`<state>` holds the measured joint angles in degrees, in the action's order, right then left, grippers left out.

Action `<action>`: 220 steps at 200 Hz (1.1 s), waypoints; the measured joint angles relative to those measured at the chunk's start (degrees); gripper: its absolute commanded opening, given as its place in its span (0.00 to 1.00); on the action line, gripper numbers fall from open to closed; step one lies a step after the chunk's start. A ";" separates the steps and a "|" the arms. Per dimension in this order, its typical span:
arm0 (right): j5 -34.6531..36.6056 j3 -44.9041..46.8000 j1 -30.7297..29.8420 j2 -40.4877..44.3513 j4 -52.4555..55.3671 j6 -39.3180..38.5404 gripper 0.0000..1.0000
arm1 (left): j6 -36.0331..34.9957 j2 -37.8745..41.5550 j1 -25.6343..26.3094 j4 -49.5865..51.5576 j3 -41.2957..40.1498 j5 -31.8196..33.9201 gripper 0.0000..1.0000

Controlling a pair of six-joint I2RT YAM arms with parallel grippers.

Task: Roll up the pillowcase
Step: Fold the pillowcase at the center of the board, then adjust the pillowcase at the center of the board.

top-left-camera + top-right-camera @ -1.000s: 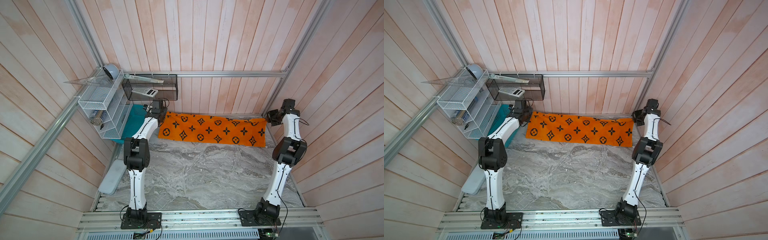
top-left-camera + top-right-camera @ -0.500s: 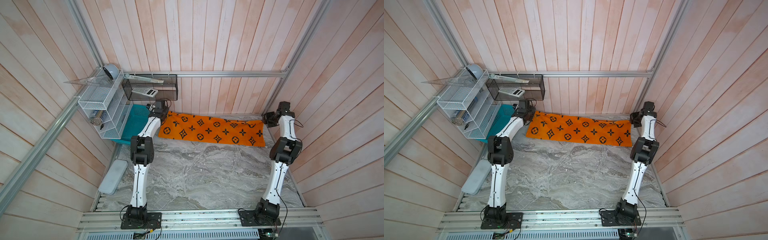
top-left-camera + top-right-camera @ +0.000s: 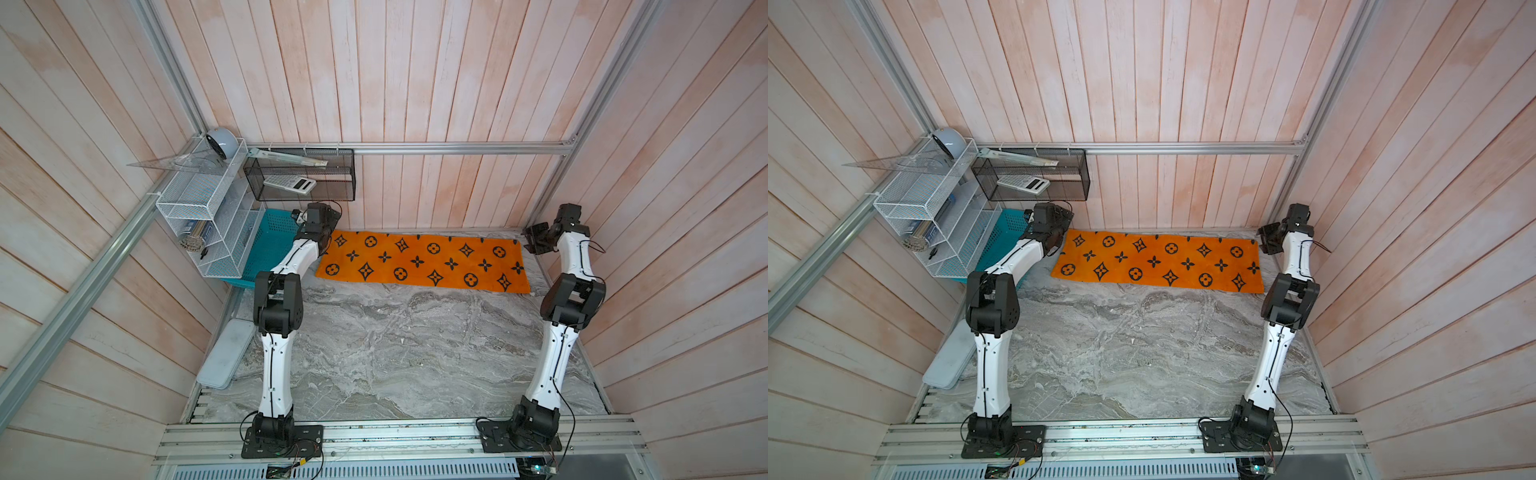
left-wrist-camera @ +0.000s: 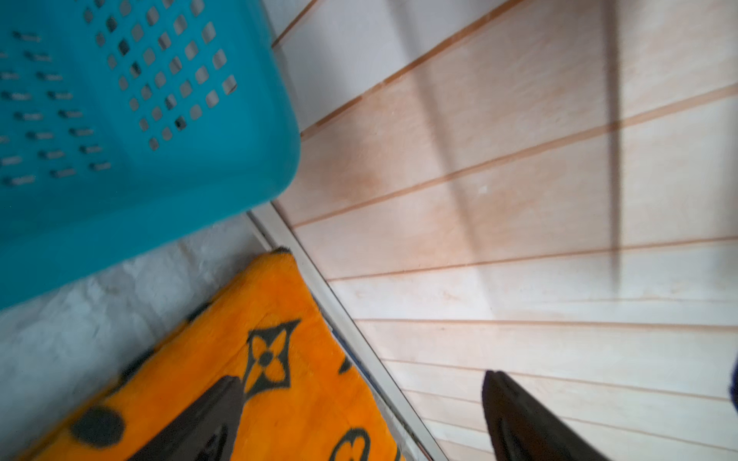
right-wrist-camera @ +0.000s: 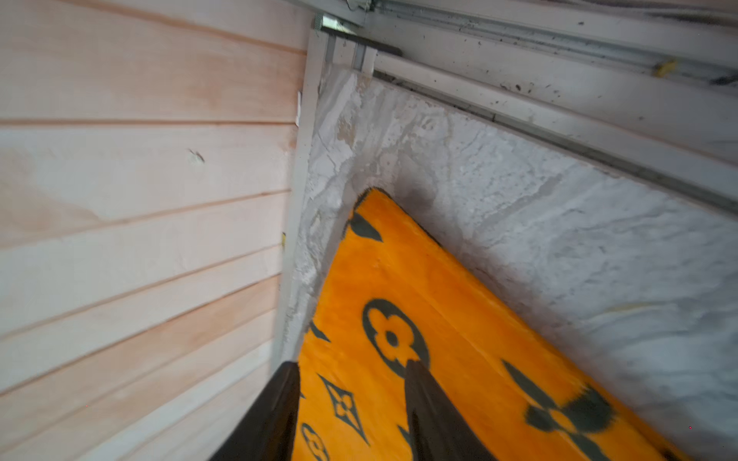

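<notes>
Overall: seen from above in both top views, a grey marbled bench [image 3: 395, 353] sits boxed in by pale wooden plank walls. Two white-and-black robot arms are mounted at its 6 o'clock edge.
Pillowcase: the bright orange pillowcase [image 3: 422, 264], printed with black flowers, diamonds and circled flowers, lies flat and unrolled at 12 o'clock on the bench. Its long side runs from 9 to 3 o'clock, close along the back wall.
Left claw: the left claw [image 4: 361, 379] is over the pillowcase's 9 o'clock end, by the far corner. Its wrist view shows two dark fingers [image 4: 199, 423] spread wide, one over the orange fabric and one in front of the wall planks. Nothing is held between them.
Right claw: the right claw [image 5: 353, 365] is over the 3 o'clock end, by the far corner. Its fingers [image 5: 435, 419] are parted by a narrow gap, through which flat orange fabric shows. It grips nothing; the tips are clear above the fabric.
Basket: a teal plastic basket [image 3: 270, 245] stands at 10 o'clock, near the pillowcase's 9 o'clock end and partly behind the left arm.
Shelving: a white wire rack [image 3: 199, 208] hangs at 10 o'clock. A black mesh box [image 3: 299, 178] at 11 o'clock holds a calculator [image 3: 289, 184].
</notes>
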<state>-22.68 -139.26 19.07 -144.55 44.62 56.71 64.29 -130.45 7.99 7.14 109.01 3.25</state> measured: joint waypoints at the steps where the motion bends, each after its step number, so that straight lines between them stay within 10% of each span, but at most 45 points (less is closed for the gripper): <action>1: 0.00 0.26 -0.04 0.17 0.09 -0.15 0.00 | 0.17 0.22 0.13 0.00 -0.26 0.00 0.63; 16: 0.24 5.73 -1.16 3.93 1.46 -2.03 0.00 | -0.13 3.98 2.43 -1.14 -4.90 -0.09 0.00; 85: 2.25 17.62 -14.78 7.96 9.31 -11.15 0.00 | -0.02 -2.12 15.43 2.01 -1.62 -1.77 0.00; 140: 2.05 22.99 -15.41 6.60 12.79 -15.56 0.00 | 4.46 -5.92 14.08 9.86 -4.96 -2.19 0.00; 220: -2.82 51.28 -17.49 22.27 11.47 -19.76 0.00 | 6.84 12.94 10.40 16.13 -29.86 -2.60 0.00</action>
<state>-25.50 -87.99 1.58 -122.28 56.10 36.95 71.13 -117.51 18.39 23.27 79.15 0.64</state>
